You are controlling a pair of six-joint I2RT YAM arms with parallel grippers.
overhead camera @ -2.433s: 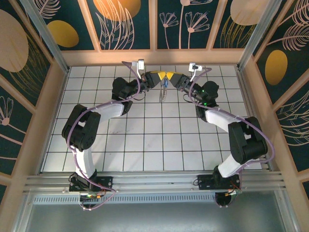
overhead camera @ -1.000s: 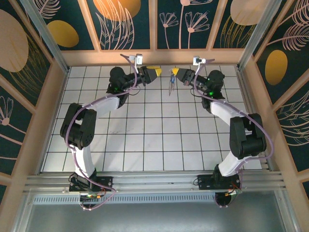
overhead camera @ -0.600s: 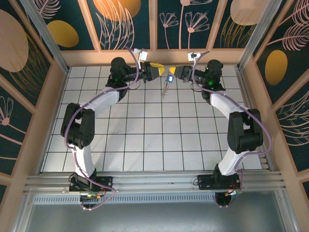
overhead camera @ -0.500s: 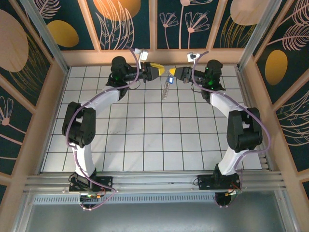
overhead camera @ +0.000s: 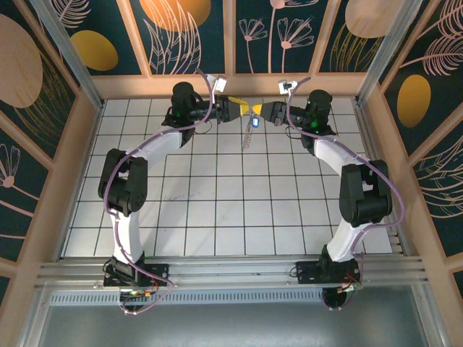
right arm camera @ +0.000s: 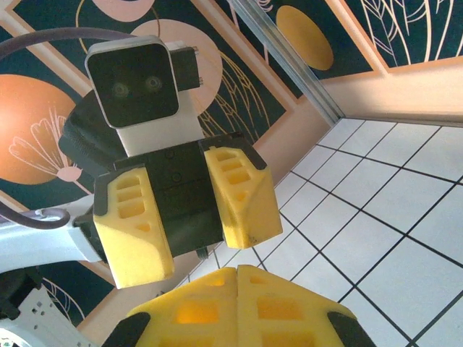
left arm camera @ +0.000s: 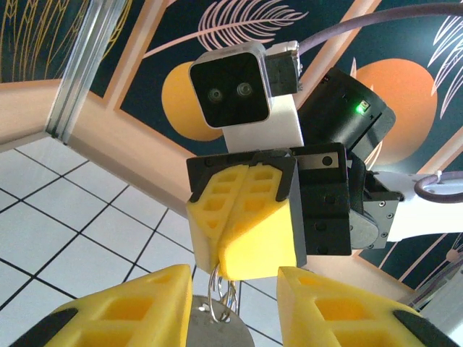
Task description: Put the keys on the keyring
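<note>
Lengthwise vertical keyring (overhead camera: 248, 139), keys (overhead camera: 255, 121) uppermost

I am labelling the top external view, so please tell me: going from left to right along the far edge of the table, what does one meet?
In order: left wrist camera → left gripper → right gripper → right wrist camera. The keys hang just where the two grippers meet, so I leave them out.
</note>
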